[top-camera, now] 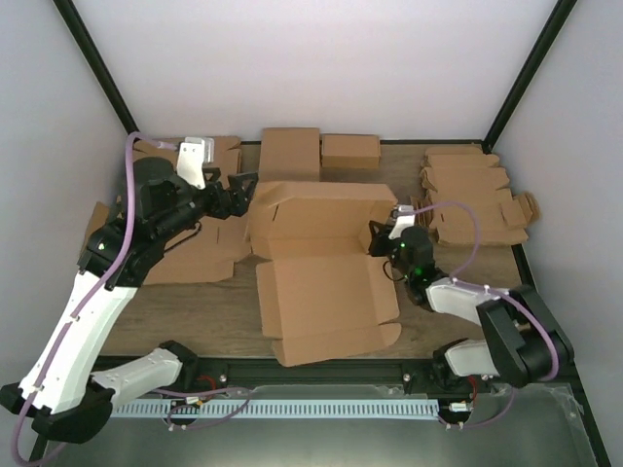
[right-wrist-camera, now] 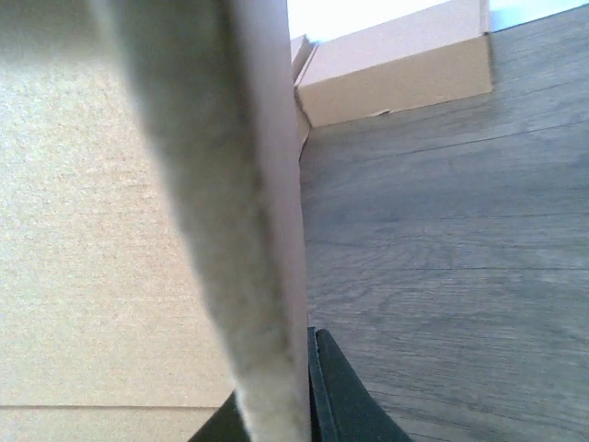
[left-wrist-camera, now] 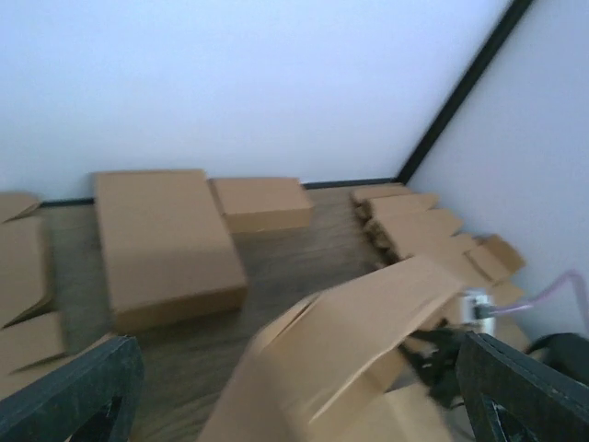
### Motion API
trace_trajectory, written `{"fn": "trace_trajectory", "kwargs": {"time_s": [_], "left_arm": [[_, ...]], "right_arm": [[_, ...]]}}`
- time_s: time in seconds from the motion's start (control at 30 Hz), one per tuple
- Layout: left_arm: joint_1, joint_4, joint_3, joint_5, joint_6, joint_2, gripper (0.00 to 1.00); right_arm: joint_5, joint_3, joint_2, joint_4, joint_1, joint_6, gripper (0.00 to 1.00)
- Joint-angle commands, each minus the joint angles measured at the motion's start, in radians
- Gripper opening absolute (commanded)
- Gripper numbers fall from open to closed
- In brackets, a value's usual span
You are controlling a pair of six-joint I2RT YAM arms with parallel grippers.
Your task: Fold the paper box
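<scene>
My right end effector [top-camera: 380,238] pinches the paper box [top-camera: 321,292] wall; left end effector [top-camera: 241,192] apart. I'd grip firm, crease along the score.

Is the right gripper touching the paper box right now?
Touching. The right wrist view shows the right gripper pinching an upright cardboard wall of the paper box between its fingers.

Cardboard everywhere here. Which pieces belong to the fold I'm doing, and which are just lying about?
In the job: the paper box, part-folded, centre; right gripper, shut on its right wall; left gripper, open by its far-left corner.

Lying about: large closed box and small closed box at the back; stack of notched blanks, far right; flat cardboard sheets under the left arm.
</scene>
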Motion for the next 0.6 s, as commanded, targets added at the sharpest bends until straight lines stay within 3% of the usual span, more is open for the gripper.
{"fn": "trace_trajectory", "kwargs": {"time_s": [0.0,0.23,0.47,0.57], "left_arm": [[0.044,-0.165,-0.008,-0.133,0.006,0.045,0.96],[0.1,-0.126,-0.065,0.214,0.016,0.026,0.96],[0.1,-0.14,-0.164,0.275,-0.047,-0.071,0.97],[0.1,-0.109,-0.25,0.362,-0.082,-0.132,0.97]], "right_arm": [[-0.061,-0.02,-0.114,-0.075,-0.05,0.195,0.01],[-0.013,-0.061,-0.244,-0.173,-0.094,0.463,0.01],[0.011,-0.054,-0.249,-0.158,-0.094,0.578,0.01],[0.02,-0.058,-0.248,-0.129,-0.095,0.599,0.01]]}}
